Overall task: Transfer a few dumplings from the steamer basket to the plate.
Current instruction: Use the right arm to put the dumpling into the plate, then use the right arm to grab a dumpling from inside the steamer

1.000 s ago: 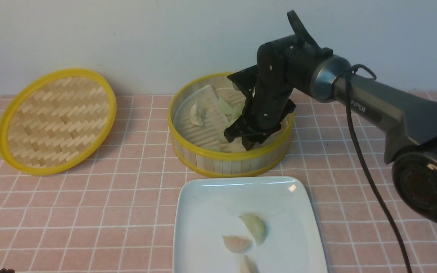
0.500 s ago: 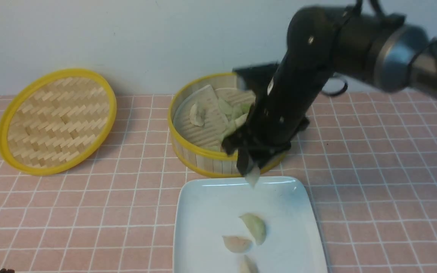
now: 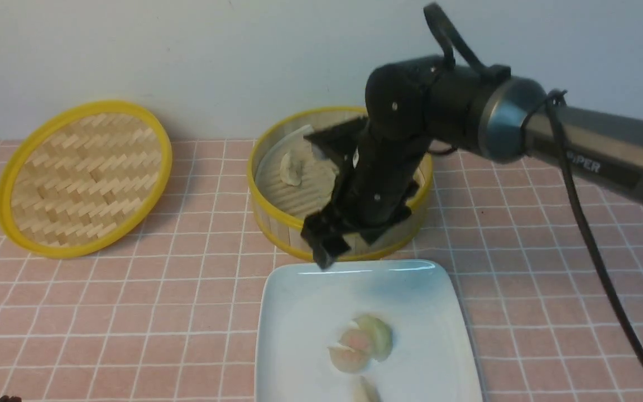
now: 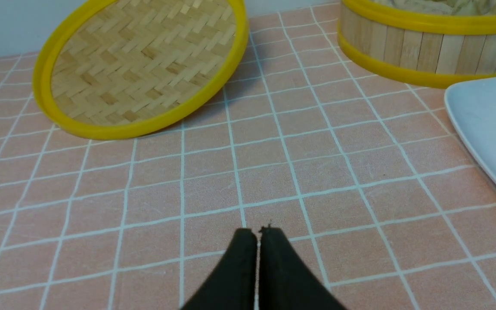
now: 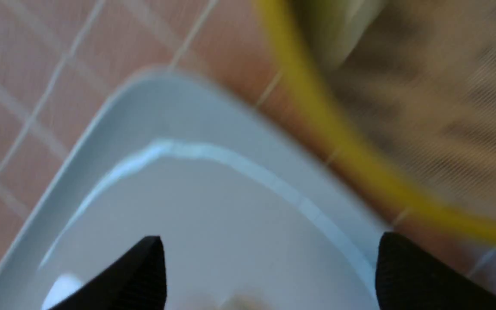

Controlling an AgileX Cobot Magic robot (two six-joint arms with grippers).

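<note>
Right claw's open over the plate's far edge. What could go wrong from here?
1. The right claw hangs low beside the steamer basket; reaching in without lifting first could clip the near rim and shove the basket.
2. On the plate, the pink dumpling leans on the green dumpling in a tight cluster. A drop there may send them sliding, and another dumpling lies just in front of them.

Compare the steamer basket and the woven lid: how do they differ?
The steamer basket is a deep slat-walled tub sitting flat; the lid is shallow, woven, and looks tilted. The basket holds a dumpling; the lid holds nothing. Both are round with yellow rims.
</note>
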